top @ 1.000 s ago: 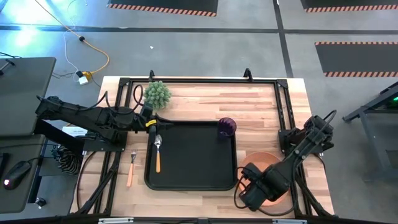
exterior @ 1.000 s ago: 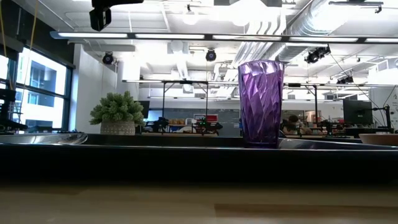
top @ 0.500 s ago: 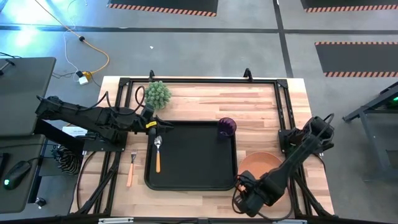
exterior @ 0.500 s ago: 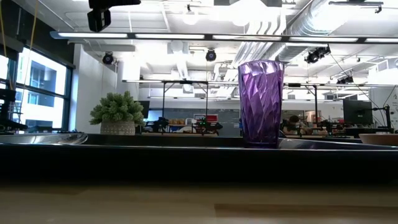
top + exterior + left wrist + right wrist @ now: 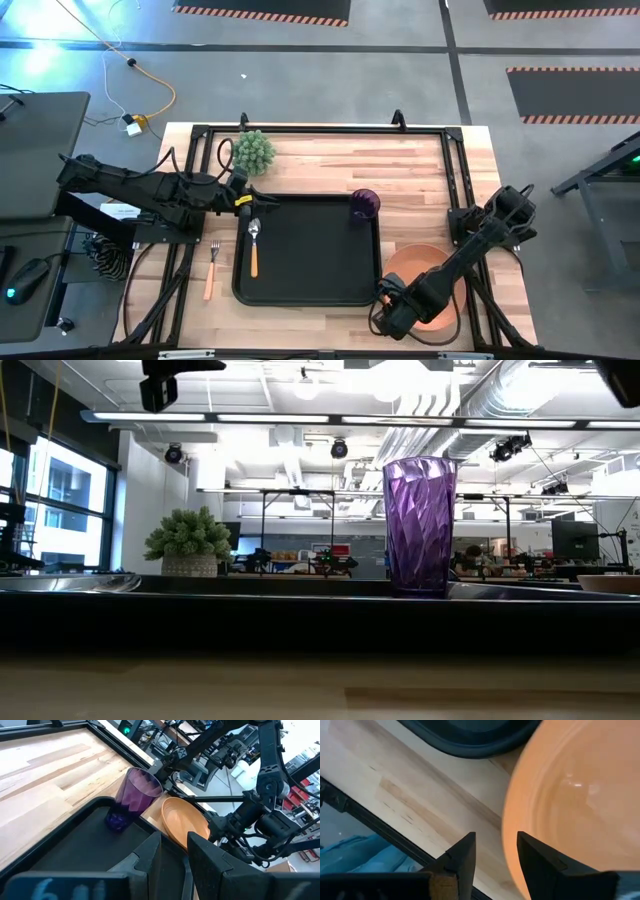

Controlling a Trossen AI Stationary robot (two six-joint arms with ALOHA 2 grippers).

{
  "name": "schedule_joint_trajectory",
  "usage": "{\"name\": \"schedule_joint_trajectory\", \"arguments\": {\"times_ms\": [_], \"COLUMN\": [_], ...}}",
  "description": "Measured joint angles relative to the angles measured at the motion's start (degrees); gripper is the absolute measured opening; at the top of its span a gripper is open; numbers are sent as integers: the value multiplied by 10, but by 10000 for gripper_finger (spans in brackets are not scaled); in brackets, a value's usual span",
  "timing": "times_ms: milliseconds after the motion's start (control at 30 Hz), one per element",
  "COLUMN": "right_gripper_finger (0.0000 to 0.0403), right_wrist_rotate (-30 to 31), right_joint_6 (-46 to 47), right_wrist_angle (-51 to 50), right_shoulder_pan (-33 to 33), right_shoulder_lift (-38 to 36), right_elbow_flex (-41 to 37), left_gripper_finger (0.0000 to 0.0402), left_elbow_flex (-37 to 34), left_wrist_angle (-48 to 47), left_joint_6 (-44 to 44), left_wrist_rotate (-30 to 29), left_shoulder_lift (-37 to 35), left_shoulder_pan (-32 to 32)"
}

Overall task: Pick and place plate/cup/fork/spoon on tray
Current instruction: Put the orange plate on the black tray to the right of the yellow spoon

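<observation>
The black tray (image 5: 320,262) lies at the table's middle. The spoon (image 5: 253,245) lies at its left side. The purple cup (image 5: 365,205) stands upright in its far right corner. The fork (image 5: 211,268) lies on the wood left of the tray. The orange plate (image 5: 408,262) rests on the wood right of the tray. My right gripper (image 5: 385,318) is open and points down at the plate's near-left rim (image 5: 507,827), one finger over the wood and one over the plate. My left gripper (image 5: 250,196) is open and empty over the tray's far left corner. My right gripper has its open fingers on either side of the plate's near-left rim (image 5: 506,845), coming from above. I cannot tell whether a finger touches the plate. The plate lies flat on the table.
A spiky green plant (image 5: 253,150) stands at the far left of the table, just behind my left gripper. Black frame rails run along the table's far, left and right sides. Bare wood lies beyond the tray, and the table's near edge is close behind my right gripper.
My right gripper has moved from over the plate toward the table's left and near edge, to the plate's near-left rim. More of the plate now shows. The plate, cup, spoon and fork have stayed in place.
</observation>
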Motion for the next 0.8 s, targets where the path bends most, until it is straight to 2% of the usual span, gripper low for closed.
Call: {"name": "schedule_joint_trajectory", "arguments": {"times_ms": [133, 300, 533, 667, 800], "right_gripper_finger": [135, 135, 124, 92, 35], "right_wrist_rotate": [-8, -47, -49, -49, -51], "right_joint_6": [-9, -33, -9, 12, 31], "right_wrist_angle": [16, 20, 24, 24, 24], "right_shoulder_pan": [-7, -17, -19, -19, -19], "right_shoulder_lift": [10, 43, 61, 61, 61], "right_elbow_flex": [-6, -6, -7, -7, -6], "left_gripper_finger": [85, 85, 85, 85, 85], "left_elbow_flex": [0, 0, 0, 0, 0], "left_wrist_angle": [-3, -6, -7, -7, -7], "left_joint_6": [0, 0, 0, 0, 0], "left_wrist_rotate": [0, 0, -1, -1, -1], "left_shoulder_lift": [0, 0, 0, 0, 0], "left_shoulder_pan": [0, 0, 0, 0, 0]}}
